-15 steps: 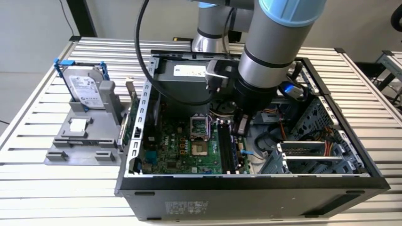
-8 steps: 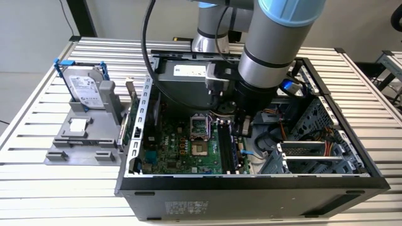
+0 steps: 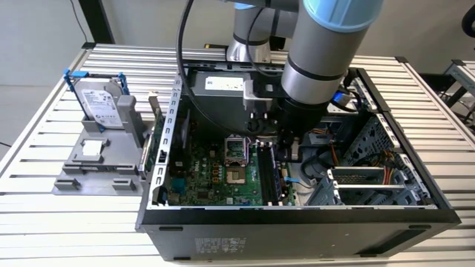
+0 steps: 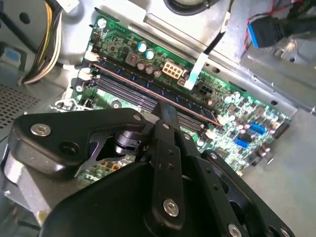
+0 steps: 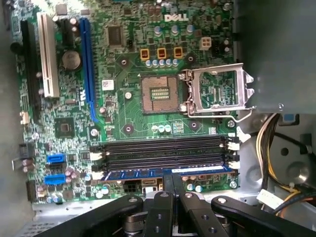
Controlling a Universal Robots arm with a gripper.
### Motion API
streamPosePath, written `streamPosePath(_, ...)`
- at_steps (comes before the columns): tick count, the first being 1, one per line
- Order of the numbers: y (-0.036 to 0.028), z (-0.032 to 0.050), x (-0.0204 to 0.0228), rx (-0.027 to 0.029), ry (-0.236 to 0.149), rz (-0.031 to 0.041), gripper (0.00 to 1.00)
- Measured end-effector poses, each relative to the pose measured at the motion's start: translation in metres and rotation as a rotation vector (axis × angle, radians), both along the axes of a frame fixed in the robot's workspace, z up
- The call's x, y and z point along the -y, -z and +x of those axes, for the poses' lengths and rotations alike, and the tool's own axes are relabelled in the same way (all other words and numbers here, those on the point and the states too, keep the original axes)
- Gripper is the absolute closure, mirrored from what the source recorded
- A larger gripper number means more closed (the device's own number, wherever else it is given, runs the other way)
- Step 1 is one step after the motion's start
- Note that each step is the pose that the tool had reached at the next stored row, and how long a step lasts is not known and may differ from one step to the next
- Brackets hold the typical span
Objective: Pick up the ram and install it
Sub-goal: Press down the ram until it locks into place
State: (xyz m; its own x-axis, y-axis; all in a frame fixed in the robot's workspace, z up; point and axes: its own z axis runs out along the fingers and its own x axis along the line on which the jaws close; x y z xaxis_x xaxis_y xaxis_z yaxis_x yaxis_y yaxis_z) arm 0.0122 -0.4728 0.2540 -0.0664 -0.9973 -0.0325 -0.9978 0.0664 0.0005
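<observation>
RAM (image 5: pixel 163 173), a blue stick with black chips, sits lengthwise in the motherboard (image 5: pixel 128 116) slot nearest the case edge, beside two vacant black slots (image 5: pixel 163 150). Tool (image 5: pixel 172 183) is down inside the open computer case (image 3: pixel 297 222), its fingers drawn together on the stick's middle. On the bench (image 3: pixel 44 139), a hard drive (image 3: pixel 100 103) stands in a grey holder (image 3: pixel 93 161), well apart at the exterior view's left.
</observation>
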Motion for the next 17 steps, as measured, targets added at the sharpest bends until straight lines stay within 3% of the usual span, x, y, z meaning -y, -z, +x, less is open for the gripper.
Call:
streamPosePath(5, 0.003, -0.0006, -0.0045, 0.009, -0.033, -0.0002, 1.0)
streamPosePath(8, 0.0059, -0.0008, -0.0071, 0.01, -0.035, 0.0001, 1.0)
streamPosePath(17, 0.0202, -0.0008, -0.0072, 0.0101, -0.035, -0.0008, 1.0)
